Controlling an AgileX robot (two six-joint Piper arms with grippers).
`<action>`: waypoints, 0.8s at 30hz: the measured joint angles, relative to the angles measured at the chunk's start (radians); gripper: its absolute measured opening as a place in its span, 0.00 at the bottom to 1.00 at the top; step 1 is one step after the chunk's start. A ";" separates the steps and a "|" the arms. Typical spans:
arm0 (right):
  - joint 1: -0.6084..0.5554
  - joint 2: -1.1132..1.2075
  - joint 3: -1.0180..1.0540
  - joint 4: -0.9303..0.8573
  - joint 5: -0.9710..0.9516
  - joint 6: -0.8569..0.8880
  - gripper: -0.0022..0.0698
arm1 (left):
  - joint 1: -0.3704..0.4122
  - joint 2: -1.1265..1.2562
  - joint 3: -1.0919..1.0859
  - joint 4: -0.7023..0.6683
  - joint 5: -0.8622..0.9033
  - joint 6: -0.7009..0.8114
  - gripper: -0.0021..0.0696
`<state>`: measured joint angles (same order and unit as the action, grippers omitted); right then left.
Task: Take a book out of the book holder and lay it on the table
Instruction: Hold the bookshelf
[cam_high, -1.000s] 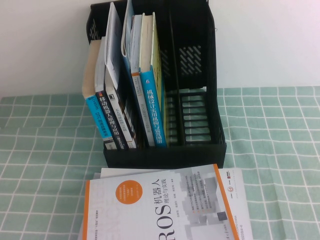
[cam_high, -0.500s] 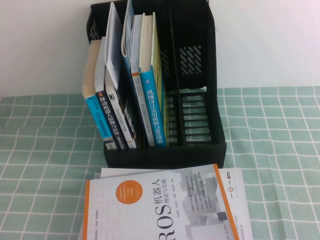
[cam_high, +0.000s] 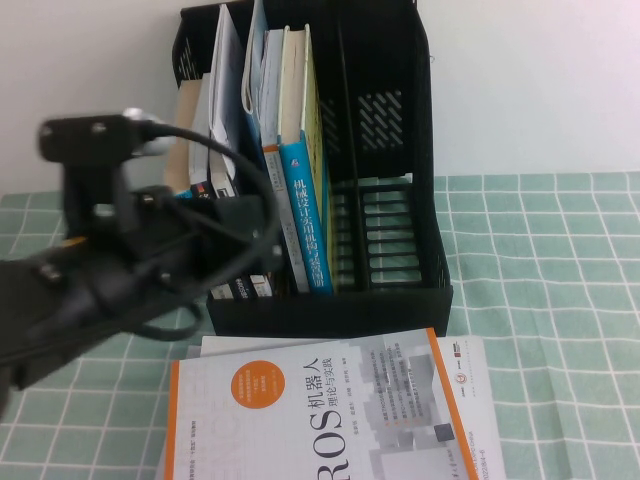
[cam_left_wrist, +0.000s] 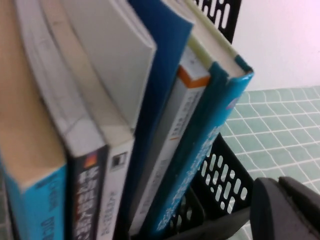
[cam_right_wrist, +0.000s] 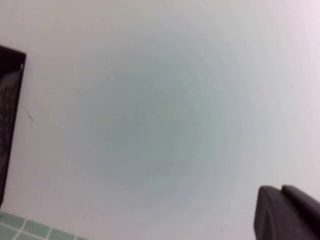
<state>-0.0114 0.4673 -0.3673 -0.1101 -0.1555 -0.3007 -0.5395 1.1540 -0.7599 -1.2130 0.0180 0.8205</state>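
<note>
Half a second ago the high view showed no arm at all; now the left arm reaches in from the left, and the left gripper (cam_high: 268, 248) sits high in front of the book holder (cam_high: 400, 150), over the lower spines of the leftmost books and just left of the book (cam_high: 305, 215) with the bright blue spine. Whether its fingers are spread or clenched cannot be told — the arm's own body hides them from above, and the left wrist view shows only a dark tip at the corner. The right gripper (cam_right_wrist: 287, 212) is out of the high view; its camera faces the bare white wall with a sliver of the holder at the edge, and its fingers cannot be judged either. By my reading the task is barely begun: the book stands upright in the holder, pressed against a thin white-and-orange-spined neighbour on its left with a gap before the divider on its right, nothing lifted yet. Still ahead are the grasp, the pull-out and the laying down. Room is tight — the books are packed together, the holder's walls rise above them, and the white-and-orange ROS book (cam_high: 330, 410) fills the table (cam_high: 560, 300) directly in front, so open cloth lies mainly to the right.
</note>
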 joint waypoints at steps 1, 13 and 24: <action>0.000 0.006 0.023 -0.011 -0.064 0.028 0.03 | -0.035 0.024 -0.012 -0.034 -0.033 0.042 0.03; 0.002 0.256 0.062 -0.829 -0.490 0.771 0.03 | -0.126 0.207 -0.218 -0.208 -0.111 0.081 0.03; 0.008 0.515 0.060 -0.846 -0.641 0.838 0.03 | -0.126 0.206 -0.345 -0.218 -0.164 0.316 0.03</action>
<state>-0.0038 0.9820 -0.3075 -0.9561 -0.7967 0.5370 -0.6657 1.3596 -1.1045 -1.4310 -0.1456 1.1361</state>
